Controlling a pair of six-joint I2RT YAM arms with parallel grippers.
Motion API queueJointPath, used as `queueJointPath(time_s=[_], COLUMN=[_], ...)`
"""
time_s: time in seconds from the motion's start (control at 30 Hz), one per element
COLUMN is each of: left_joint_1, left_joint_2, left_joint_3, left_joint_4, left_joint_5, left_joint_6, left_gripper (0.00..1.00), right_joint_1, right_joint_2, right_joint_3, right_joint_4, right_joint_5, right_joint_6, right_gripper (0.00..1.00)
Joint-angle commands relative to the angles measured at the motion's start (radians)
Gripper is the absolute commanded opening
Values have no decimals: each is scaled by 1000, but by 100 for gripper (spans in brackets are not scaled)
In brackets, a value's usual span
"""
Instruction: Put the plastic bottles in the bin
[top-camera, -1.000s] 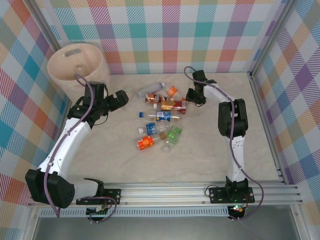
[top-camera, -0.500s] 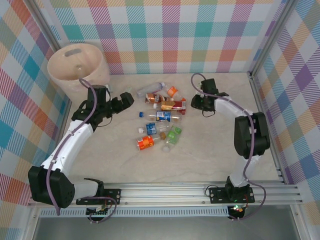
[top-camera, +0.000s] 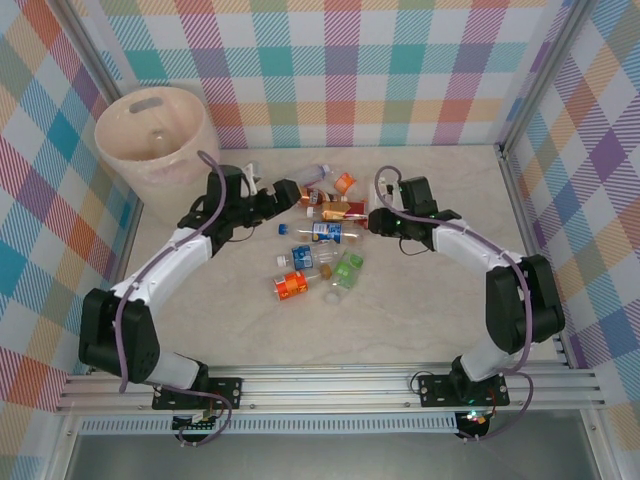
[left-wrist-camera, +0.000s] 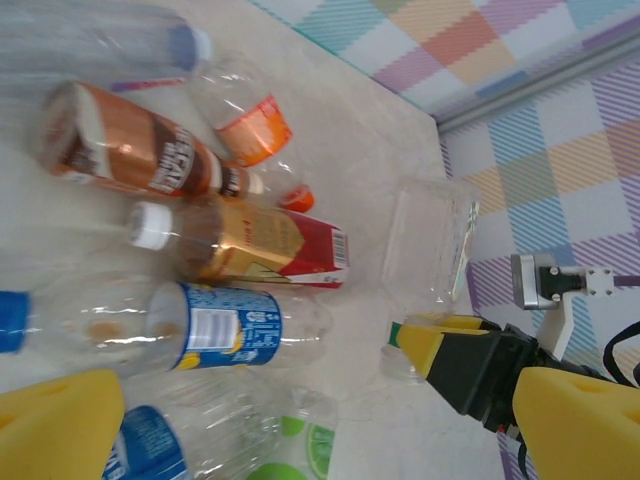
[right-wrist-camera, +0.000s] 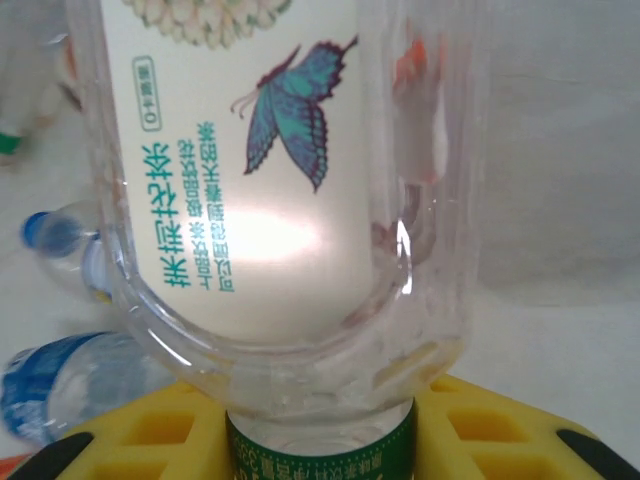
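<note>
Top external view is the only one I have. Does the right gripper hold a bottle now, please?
Observer: Yes. The right wrist view shows the right gripper shut on the neck of a clear bottle.
Operator: Which label has it?
Observer: White, with a teal butterfly and green writing.
Operator: And the left gripper?
Observer: Open, in the left wrist view; its yellow fingers stand wide apart, holding nothing.

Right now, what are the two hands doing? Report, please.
Right hand shut on butterfly-label bottle, at its neck. Left hand open over the bottle pile. Bin back left; left arm lies between.
</note>
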Motion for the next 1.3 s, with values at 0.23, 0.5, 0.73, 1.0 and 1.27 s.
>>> queueJointPath(time_s=[0.23, 0.5, 0.73, 1.0, 1.27], left_joint_1=[-103, -131, -139, -152, -155], left_joint_2=[161, 236, 270, 301, 285], left_joint_3=[73, 140, 180, 206, 196], left_joint_4=[234, 206, 115, 72, 96], left_joint_5=[206, 146, 95, 77, 79], left_joint_6=[-43, -40, 15, 49, 17], left_gripper=[100, 100, 100, 95, 67], right_joint_1=[59, 89, 100, 116, 121], right_joint_2=[-29, -19, -18, -6, -12], right_joint_3=[-33, -4, 11, 42, 62], right_joint_4=[131, 142, 142, 128, 74], right_joint_5=[-237, -359, -423, -489, -471], right_joint_6=[-45, -54, -55, -67, -106], right_gripper=[27, 27, 27, 27, 29])
